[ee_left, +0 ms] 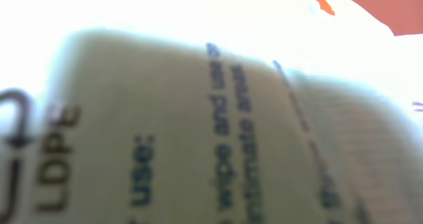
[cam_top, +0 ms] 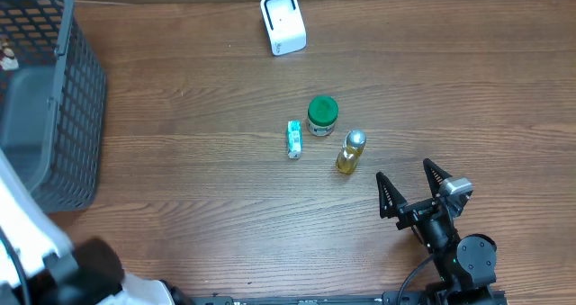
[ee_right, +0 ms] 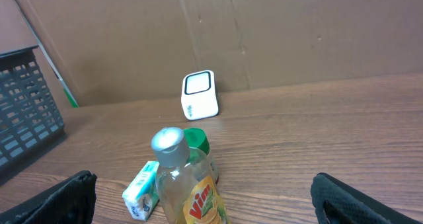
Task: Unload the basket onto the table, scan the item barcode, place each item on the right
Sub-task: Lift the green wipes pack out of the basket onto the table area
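Dark grey plastic mesh basket (cam_top: 67,107) sits way out at 9 o'clock on the wooden table (cam_top: 198,206) (partly cut off by the frame). Brown cardboard backing (ee_right: 297,32) runs along 12 o'clock, with a thin green strip (ee_right: 67,92) near its left end; no clue what that is.

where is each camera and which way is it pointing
Overhead: above the table, looking straight down at basket, scanner, bottle, jar; right gripper shows, open.
Left wrist: right against a blurred printed label; no fingers show.
Right wrist: low over the table, facing the scanner; own fingers at bottom corners.
Overhead and right wrist share scanner, bottle, basket.
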Robot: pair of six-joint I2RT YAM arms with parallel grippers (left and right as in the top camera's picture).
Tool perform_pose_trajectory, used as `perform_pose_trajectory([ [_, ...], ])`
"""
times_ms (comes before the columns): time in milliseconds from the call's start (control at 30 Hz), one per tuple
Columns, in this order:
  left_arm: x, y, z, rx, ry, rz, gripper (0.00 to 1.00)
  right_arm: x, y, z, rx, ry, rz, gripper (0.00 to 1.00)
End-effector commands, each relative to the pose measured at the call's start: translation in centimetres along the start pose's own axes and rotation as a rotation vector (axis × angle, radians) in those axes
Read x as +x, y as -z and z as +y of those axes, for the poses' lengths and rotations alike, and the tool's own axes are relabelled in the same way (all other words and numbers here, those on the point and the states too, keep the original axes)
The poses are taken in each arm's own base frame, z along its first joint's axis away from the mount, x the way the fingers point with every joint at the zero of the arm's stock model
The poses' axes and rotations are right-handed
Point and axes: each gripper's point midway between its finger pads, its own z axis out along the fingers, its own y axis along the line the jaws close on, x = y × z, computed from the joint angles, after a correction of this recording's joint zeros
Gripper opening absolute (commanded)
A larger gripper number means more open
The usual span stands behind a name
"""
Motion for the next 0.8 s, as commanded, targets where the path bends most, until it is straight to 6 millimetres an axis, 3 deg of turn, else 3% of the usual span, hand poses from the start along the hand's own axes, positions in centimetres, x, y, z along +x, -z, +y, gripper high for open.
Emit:
perform_pose_trajectory([
  [0, -2.1, 4.4, -3.4, 0.091, 0.158, -0.037, 0.16, 0.3, 0.0, 0.0, 0.001, 0.008, 0.000, 1.00],
  [133, 0.5, 6.6, -10.0, 0.240, 0.157, 0.106, 0.11, 0.3, 0.0, 0.0, 0.001, 0.008, 0.000, 1.00],
  [200, 3.3, 7.3, -13.5, 0.316, 0.131, 0.230, 0.06, 0.3, 0.0, 0.0, 0.001, 0.008, 0.000, 1.00],
  [300, 8.0, 7.8, -19.4, 0.429, 0.082, 0.415, 0.11, 0.3, 0.0, 0.0, 0.001, 0.008, 0.000, 1.00],
  [433, 12.6, 7.6, -22.7, 0.471, 0.023, 0.542, 0.11, 0.3, 0.0, 0.0, 0.001, 0.008, 0.000, 1.00],
  [500, 17.3, 7.4, -24.4, 0.483, 0.009, 0.668, 0.11, 0.3, 0.0, 0.0, 0.001, 0.008, -0.001, 1.00],
  [767, 29.0, 6.1, -25.8, 0.446, 0.038, 0.901, 0.13, 0.3, 0.0, 0.0, 0.001, 0.008, 0.000, 1.00],
])
